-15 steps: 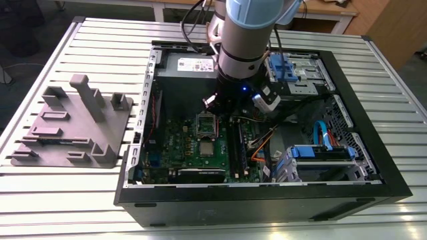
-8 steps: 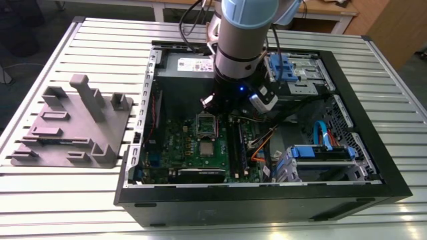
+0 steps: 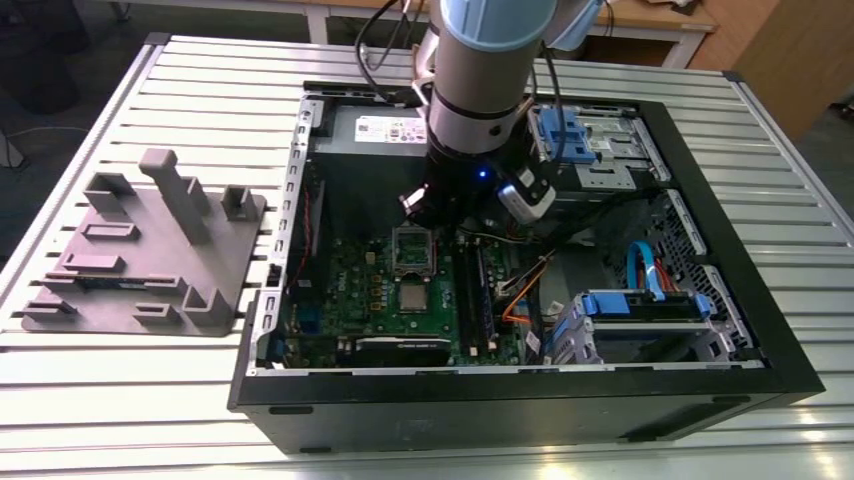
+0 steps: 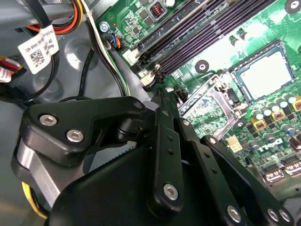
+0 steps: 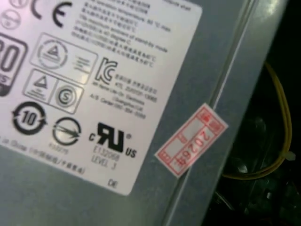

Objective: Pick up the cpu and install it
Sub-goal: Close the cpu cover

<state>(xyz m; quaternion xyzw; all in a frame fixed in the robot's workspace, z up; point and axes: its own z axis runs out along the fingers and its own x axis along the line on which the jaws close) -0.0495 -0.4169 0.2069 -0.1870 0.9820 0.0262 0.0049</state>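
The cpu [image 3: 415, 296] is a small silvery square lying flat on the green motherboard [image 3: 360, 290] inside the open computer case. In the second wrist view the cpu [image 4: 265, 75] sits beyond the open metal socket frame [image 4: 207, 106]. The socket frame [image 3: 414, 250] lies between the cpu and my gripper [image 3: 424, 208]. My gripper hangs over the board's far end, above the socket frame and clear of the cpu. In the second wrist view the black links of my gripper [image 4: 164, 96] run together to a point, shut with nothing held.
The black case wall [image 3: 534, 400] rings the board. Blue drive brackets [image 3: 641, 305] and cables [image 3: 534, 290] fill the exterior view's right. The grey power supply [image 5: 56, 202] with its label lies under the wrist. A grey fixture tray [image 3: 147, 250] stands on the slatted table [image 3: 787, 250].
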